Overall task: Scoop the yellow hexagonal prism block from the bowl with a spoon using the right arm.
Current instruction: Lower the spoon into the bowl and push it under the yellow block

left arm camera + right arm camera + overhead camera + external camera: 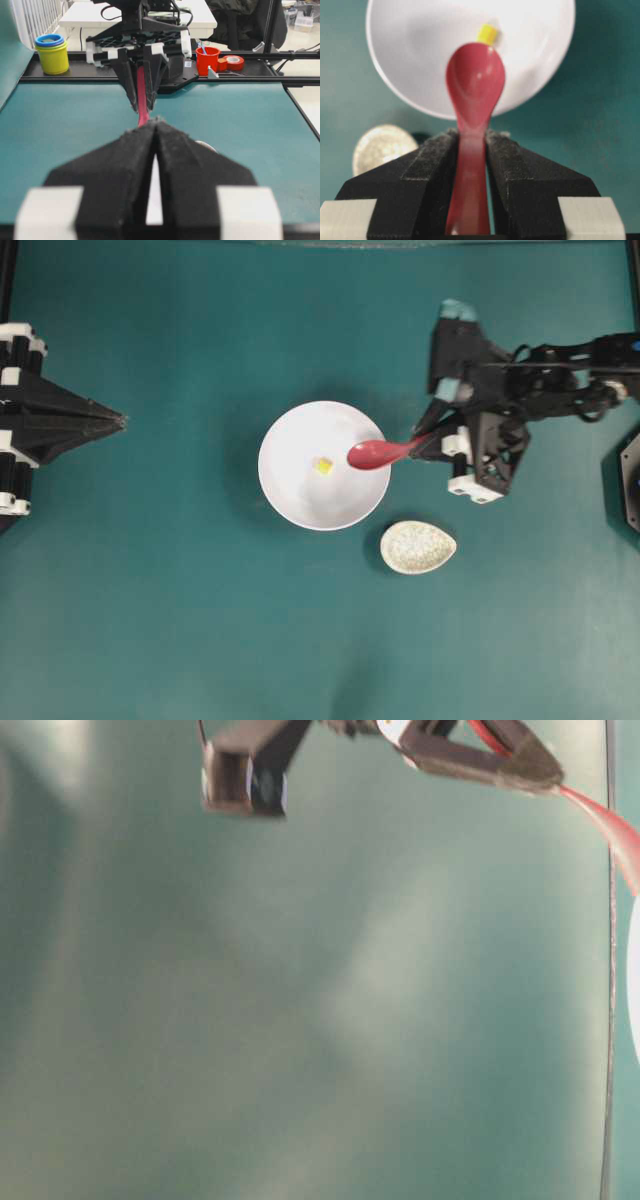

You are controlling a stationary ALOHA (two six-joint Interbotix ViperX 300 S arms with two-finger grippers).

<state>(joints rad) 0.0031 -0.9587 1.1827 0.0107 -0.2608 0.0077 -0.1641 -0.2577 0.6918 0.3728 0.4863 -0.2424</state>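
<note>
The white bowl (300, 495) (420, 55) sits mid-table with the tiny yellow hexagonal prism block (323, 466) (487, 34) lying inside it. My right gripper (420, 443) (471, 137) is shut on the handle of the pink-red spoon (376, 453) (475, 85). The scoop hangs over the bowl's right side, hollow up, just short of the block. In the left wrist view the spoon (142, 102) shows edge-on between the right arm's fingers. My left gripper (120, 421) (156, 122) rests shut at the left edge, holding nothing.
A speckled off-white oval spoon rest (418, 546) (381, 146) lies just right of and below the bowl. Beyond the table's far edge, the left wrist view shows a yellow cup stack (51, 53), a red cup (208, 60) and tape rolls (231, 63).
</note>
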